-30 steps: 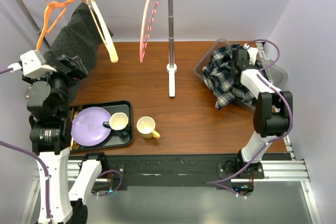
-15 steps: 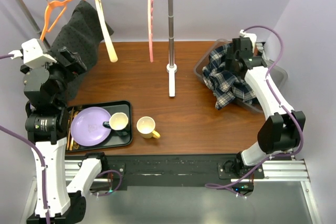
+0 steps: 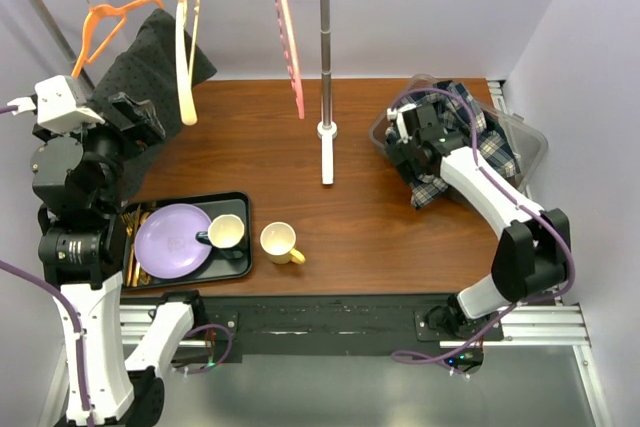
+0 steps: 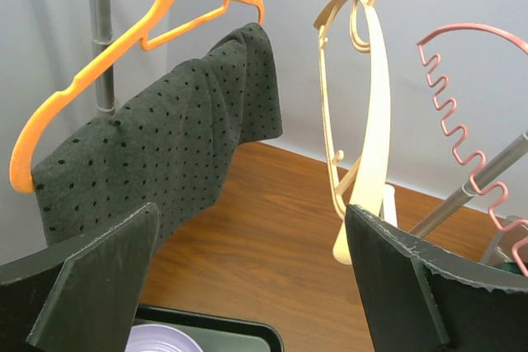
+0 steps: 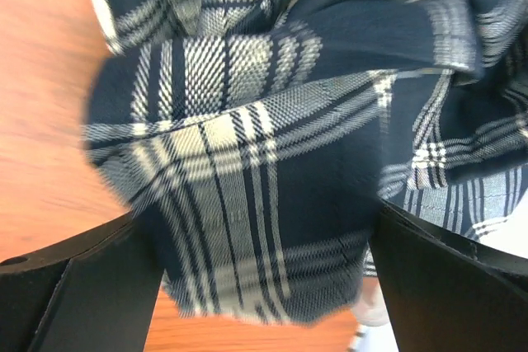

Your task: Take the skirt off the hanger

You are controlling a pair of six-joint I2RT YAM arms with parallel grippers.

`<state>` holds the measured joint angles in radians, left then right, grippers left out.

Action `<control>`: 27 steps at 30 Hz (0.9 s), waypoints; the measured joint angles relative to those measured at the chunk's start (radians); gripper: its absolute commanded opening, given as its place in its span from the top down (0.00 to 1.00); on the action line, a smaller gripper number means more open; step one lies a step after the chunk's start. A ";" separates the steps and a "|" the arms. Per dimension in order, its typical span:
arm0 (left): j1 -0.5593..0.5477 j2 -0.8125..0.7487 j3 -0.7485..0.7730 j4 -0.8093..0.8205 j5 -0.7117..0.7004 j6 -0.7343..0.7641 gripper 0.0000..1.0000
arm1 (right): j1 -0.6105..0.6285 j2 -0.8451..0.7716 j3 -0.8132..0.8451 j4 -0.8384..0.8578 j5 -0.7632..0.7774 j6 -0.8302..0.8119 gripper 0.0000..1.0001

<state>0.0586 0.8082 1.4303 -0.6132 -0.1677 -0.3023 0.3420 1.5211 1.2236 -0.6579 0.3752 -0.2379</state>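
Observation:
The skirt [image 3: 150, 62] is dark grey with black dots and hangs draped on the orange hanger [image 3: 105, 17] at the left end of the rack. In the left wrist view the skirt [image 4: 157, 154] and the orange hanger [image 4: 124, 30] fill the upper left. My left gripper [image 3: 130, 117] is open and empty, just in front of and below the skirt, not touching it [image 4: 252, 237]. My right gripper [image 3: 405, 142] is open, close over a plaid cloth [image 5: 272, 121] at the bin, with its jaws wide apart [image 5: 264, 261].
A cream hanger [image 3: 187, 47] and a pink hanger [image 3: 290, 37] hang on the rack; its pole [image 3: 326, 67] stands mid-table. The plaid cloth [image 3: 500, 147] spills from a clear bin [image 3: 530, 142]. A black tray [image 3: 240, 202] holds a purple plate [image 3: 172, 239] and cup [image 3: 226, 232]; a yellow mug [image 3: 278, 242] stands beside it.
My right arm has swung left from the bin's far side to its near-left edge over the plaid cloth. The cream and pink hangers are swinging. My left gripper has barely moved.

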 measured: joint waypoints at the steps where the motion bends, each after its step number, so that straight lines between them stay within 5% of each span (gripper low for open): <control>1: 0.000 0.000 0.000 -0.001 0.004 0.000 0.01 | 0.003 0.016 -0.008 0.005 0.021 -0.019 0.09; 5: 0.000 0.013 0.000 -0.003 0.008 0.005 0.01 | 0.000 0.072 -0.008 0.055 0.081 -0.064 0.72; 14: 0.000 0.042 0.000 0.007 -0.050 0.061 0.01 | -0.034 0.025 -0.008 0.177 0.074 -0.054 0.78; 19: 0.000 0.072 0.018 0.010 -0.126 0.119 0.01 | -0.153 0.006 -0.001 0.255 0.006 0.042 0.80; 27: 0.000 0.126 0.039 0.012 -0.206 0.191 0.04 | -0.251 0.135 0.003 0.461 0.049 0.186 0.82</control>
<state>0.0586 0.9344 1.4693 -0.6010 -0.3740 -0.1116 0.0906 1.6562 1.2266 -0.1970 0.4240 -0.0521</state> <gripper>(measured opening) 0.970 0.193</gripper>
